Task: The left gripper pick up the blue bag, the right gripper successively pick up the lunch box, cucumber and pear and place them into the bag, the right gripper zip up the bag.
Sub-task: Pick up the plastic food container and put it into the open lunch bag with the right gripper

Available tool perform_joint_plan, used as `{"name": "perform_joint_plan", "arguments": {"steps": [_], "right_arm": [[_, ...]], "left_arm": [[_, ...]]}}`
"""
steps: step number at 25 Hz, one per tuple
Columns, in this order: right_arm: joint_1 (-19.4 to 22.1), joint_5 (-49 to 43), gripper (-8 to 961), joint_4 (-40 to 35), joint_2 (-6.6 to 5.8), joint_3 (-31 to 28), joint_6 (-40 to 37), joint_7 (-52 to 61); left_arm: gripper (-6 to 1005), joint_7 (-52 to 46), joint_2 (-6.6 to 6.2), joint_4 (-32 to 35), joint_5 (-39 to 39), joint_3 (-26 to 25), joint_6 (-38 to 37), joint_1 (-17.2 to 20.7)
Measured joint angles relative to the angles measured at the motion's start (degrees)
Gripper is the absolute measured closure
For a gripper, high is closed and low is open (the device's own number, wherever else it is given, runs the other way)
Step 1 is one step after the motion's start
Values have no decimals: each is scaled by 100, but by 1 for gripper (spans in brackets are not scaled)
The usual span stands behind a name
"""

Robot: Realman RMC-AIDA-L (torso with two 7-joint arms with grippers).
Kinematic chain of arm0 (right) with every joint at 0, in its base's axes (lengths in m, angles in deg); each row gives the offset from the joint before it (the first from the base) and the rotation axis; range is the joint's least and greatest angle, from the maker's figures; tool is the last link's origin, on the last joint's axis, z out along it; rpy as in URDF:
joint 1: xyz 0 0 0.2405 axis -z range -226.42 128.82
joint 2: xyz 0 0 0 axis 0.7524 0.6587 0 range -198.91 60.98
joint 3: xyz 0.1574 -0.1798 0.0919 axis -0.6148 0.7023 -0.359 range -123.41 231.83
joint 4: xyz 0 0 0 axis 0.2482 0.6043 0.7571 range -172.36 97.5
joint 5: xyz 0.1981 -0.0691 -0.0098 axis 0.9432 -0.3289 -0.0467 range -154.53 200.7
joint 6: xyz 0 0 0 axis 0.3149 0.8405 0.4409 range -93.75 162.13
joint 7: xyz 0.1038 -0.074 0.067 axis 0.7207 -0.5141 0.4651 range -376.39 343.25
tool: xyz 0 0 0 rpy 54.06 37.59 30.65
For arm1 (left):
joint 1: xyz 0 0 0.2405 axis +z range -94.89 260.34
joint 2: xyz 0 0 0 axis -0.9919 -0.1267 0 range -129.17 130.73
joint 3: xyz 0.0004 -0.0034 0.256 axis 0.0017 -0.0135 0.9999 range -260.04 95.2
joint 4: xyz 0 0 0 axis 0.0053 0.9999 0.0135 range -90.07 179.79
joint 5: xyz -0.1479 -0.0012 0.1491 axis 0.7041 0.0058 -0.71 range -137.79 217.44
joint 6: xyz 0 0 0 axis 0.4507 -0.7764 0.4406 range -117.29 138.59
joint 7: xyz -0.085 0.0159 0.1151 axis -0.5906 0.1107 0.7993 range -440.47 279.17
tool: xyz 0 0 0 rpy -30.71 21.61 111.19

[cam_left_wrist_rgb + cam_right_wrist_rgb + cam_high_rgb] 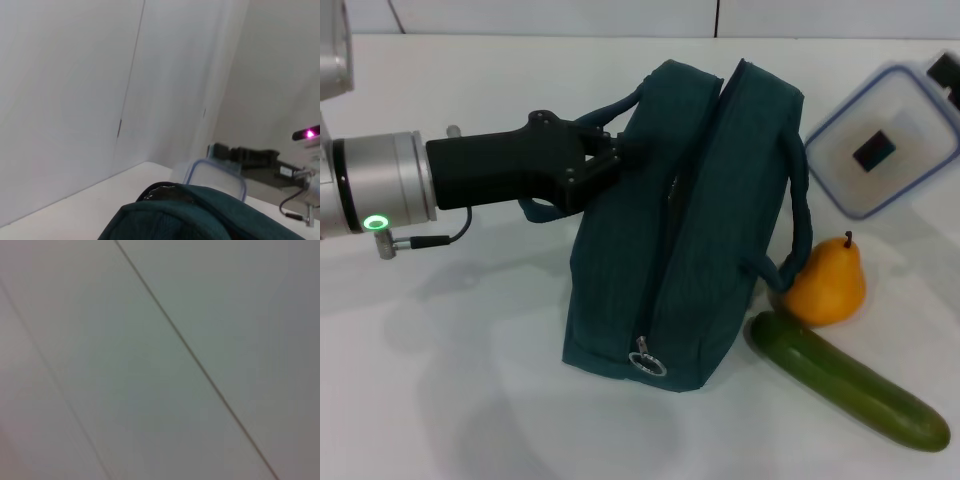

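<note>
The left gripper (612, 150) had its jaws clamped on a handle of the blue bag (690, 230) at desk (450, 380) centre, with the lunch box (883, 140) raised at 2 o'clock in the right gripper (948, 72), jaws clamped on it, and the pear (827, 282) and cucumber (847, 378) at 4 o'clock.

Head view looks down on the blue bag (685, 220); left wrist skims it; right wrist faces wall.

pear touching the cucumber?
Cannot tell. In the head view the pear sits right behind the cucumber end; they overlap there, with no visible gap and no clear contact.
</note>
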Motion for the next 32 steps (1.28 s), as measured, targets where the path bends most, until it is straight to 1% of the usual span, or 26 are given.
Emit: {"name": "perform_joint_plan", "arguments": {"steps": [5,10,14,15,19,24,27,32], "right_arm": [[12,28,857,-326,-31,-28,-503,351],[-96,43,857,-886,-38,-32,-774,953],[-437,45,857,-1298,-23,-10,-815,1571],[-592,40,857,-1349,-18,-3,-809,1730],[-1113,13,857,-1383,-4,8,-732,1955],[-1638,11,856,-1368,16,125,-527,1969],[-1766,12,856,-1346,28,253,-456,1965],[-1655,37,856,-1312,93,705,-126,1797]], "left_arm": [[948,6,-17,22,-2,-32,0,5],[947,47,-19,44,5,-34,0,11],[946,82,-19,33,2,-35,1,14],[945,85,-17,29,-3,-34,1,14],[944,87,-12,13,-10,-34,7,8],[943,89,-10,9,-24,-9,9,-16],[942,89,-10,9,-25,-2,9,-25],[941,90,-10,4,-14,-1,55,-57]]}}
